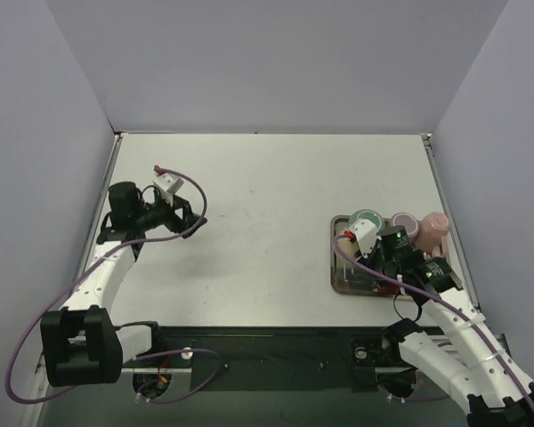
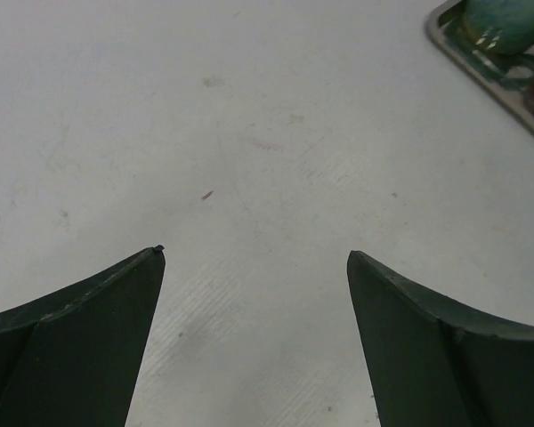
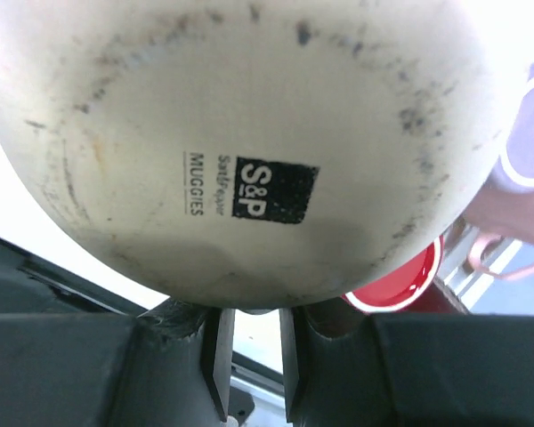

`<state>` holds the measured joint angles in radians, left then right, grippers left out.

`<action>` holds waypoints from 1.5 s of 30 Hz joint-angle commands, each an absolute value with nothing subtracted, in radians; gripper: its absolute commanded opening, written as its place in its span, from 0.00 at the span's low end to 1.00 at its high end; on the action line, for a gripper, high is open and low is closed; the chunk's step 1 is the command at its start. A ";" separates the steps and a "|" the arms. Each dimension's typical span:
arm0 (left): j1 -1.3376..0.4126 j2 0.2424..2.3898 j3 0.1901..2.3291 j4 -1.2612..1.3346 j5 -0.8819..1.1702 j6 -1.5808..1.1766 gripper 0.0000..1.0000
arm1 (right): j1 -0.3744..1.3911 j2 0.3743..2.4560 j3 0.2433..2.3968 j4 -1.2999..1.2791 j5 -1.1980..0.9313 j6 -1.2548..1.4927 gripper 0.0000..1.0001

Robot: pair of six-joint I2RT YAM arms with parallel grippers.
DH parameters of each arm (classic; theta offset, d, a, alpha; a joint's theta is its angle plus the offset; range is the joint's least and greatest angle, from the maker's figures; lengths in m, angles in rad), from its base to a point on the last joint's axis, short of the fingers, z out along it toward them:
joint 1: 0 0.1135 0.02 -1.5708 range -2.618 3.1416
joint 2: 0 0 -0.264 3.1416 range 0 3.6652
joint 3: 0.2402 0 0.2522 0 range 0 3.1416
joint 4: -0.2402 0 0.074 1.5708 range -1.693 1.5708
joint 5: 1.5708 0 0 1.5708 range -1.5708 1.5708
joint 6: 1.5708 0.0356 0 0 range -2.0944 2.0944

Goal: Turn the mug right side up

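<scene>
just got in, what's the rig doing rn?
The right pincer is over the tray on the right, closed narrow at the edge of a cream mug whose base faces its camera; it looks gripped. The left pincer hangs open over the table, holding nothing.

We see the mug (image 3: 240, 151) from underneath: its round cream base fills the right wrist view, facing the lens almost squarely. The bottom is scuffed with grey marks around its rim and carries a black square stamp reading S&P beside the word MUGGIES, both turned sideways. It is on the right of the scene, toward the near side. From above we cannot make it out.
</scene>
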<state>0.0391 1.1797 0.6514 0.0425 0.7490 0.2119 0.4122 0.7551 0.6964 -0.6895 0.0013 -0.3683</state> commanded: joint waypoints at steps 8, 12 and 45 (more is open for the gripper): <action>-0.121 1.118 1.103 -0.250 1.315 -0.142 0.96 | 0.652 0.744 0.951 -0.250 -0.328 -0.210 0.00; -0.242 1.071 1.042 0.221 1.267 -0.607 0.97 | 0.736 0.797 0.965 -0.023 -0.413 -0.149 0.00; -0.379 1.187 1.303 -0.586 0.689 -0.047 0.00 | 0.784 0.928 0.962 0.003 -0.141 -0.084 0.69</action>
